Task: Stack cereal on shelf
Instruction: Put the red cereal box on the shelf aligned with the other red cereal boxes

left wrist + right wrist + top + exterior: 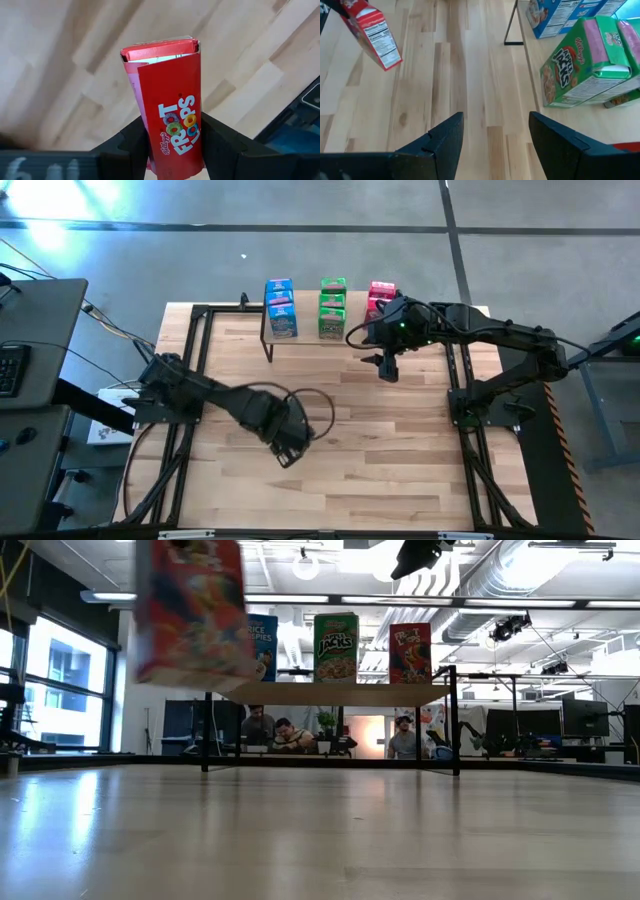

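My left gripper [290, 442] is over the middle of the table, shut on a red Froot Loops box [170, 100]. In the low view that box [190, 610] is up off the tabletop. The shelf [340, 692] stands at the table's far edge on thin black legs. On its wooden top are a blue stack [281, 308], a green stack [332, 308] and red boxes [378, 295]. My right gripper [388, 368] is open, just in front of the shelf's right end. Its wrist view shows the green boxes [585, 65] and blue boxes [565, 12] beside it. My left gripper pinches the red box between its two fingers [132, 145]. They sit on the box's broad front and back at its upper end [157, 150], with the printed top toward the wrist camera. The fingers point down from above. The box hangs below them, roughly upright and clear of the table.
Black frame rails run along the table's left [190, 380] and right [462, 380] sides. Bare wooden tabletop [380, 450] lies between the arms and the shelf. To the left of the table there is a desk with a keyboard [10, 365], and people sit in the room behind [280, 735].
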Robot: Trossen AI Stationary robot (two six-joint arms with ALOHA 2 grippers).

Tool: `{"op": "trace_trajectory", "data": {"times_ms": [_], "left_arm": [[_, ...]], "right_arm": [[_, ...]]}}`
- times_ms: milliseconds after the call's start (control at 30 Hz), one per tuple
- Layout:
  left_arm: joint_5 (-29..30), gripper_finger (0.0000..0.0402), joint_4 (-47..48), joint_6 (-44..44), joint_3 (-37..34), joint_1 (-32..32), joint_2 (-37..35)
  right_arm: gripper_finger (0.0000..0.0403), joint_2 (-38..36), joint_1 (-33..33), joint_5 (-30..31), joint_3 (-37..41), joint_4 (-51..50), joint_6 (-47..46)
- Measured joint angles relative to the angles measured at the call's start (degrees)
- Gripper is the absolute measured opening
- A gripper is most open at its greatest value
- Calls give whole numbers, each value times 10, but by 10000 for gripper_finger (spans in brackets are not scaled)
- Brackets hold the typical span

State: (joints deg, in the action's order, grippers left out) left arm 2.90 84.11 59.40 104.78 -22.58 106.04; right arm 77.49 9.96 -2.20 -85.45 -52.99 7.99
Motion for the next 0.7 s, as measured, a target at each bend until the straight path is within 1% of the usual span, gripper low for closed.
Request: {"op": "trace_trajectory", "data": {"times_ms": [200, 300, 567, 700], "left_arm": [[23, 143, 6, -108, 39, 45, 0], [26, 143, 7, -160, 58, 66, 0], [39, 143, 6, -295, 100, 110, 0], [40, 143, 4, -361, 114, 127, 0]], "right_arm": [[218, 0, -11, 0, 0, -9, -4], [219, 0, -20, 0, 0, -12, -18], [252, 0, -46, -1, 0, -10, -54], [257, 0, -63, -14, 0, 17, -51]]}}
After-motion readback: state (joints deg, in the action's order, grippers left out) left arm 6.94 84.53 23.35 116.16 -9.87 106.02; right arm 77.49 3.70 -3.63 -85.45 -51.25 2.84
